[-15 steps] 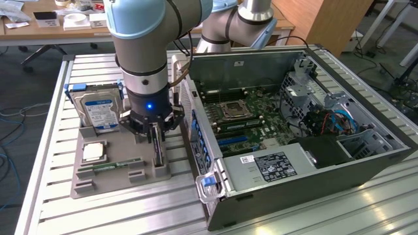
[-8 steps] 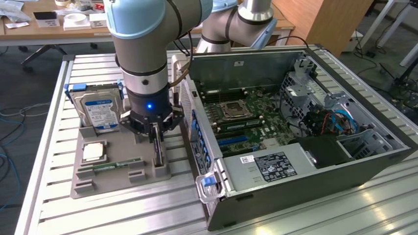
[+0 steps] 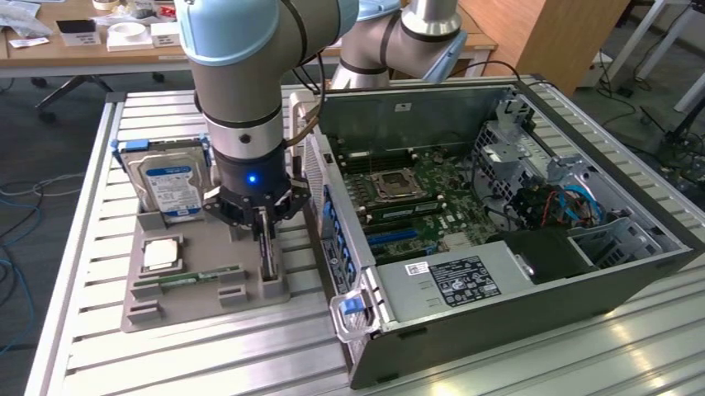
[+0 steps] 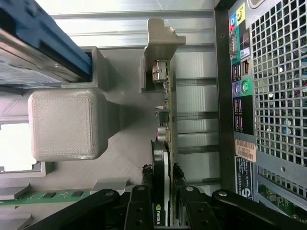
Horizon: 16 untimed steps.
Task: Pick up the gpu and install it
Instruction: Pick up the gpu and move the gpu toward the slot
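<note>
Between the gripper [image 4: 162, 168] fingers [image 4: 145, 191], a thin dark flat gpu card [image 4: 165, 143] is standing edge-up; they're seemingly clamping its faces. Probably light, stiff, fragile, so I'd be gripping near the edge.

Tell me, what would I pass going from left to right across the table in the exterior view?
hard drive → gpu, standing on edge → open computer case

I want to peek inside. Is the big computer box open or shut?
Open. The computer box has no side cover on, so its green board shows.
</note>
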{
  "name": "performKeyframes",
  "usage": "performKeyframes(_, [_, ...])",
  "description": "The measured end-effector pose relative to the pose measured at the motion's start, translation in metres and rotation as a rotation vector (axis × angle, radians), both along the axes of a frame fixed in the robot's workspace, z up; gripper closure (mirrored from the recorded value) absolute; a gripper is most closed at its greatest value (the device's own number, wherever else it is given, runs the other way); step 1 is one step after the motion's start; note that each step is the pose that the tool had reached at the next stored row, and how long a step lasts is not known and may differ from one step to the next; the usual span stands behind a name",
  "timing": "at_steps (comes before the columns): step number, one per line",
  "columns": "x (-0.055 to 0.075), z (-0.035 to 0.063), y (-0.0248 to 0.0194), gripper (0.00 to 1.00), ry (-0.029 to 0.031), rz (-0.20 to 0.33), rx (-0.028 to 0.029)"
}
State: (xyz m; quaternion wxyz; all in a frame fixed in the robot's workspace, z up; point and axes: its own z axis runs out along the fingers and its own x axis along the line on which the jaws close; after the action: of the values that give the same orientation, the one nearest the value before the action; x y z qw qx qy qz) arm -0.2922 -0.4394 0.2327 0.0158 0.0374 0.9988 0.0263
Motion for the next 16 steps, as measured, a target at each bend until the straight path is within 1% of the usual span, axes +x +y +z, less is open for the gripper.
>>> performKeyframes(9, [0.0, 0.0, 0.0, 0.73, -0.0001, 0.001, 0.0])
performKeyframes(13, [0.0, 0.0, 0.0, 0.73, -0.0001, 0.025, 0.0])
performKeyframes(16, [0.0, 0.0, 0.0, 0.73, -0.0001, 0.026, 0.0])
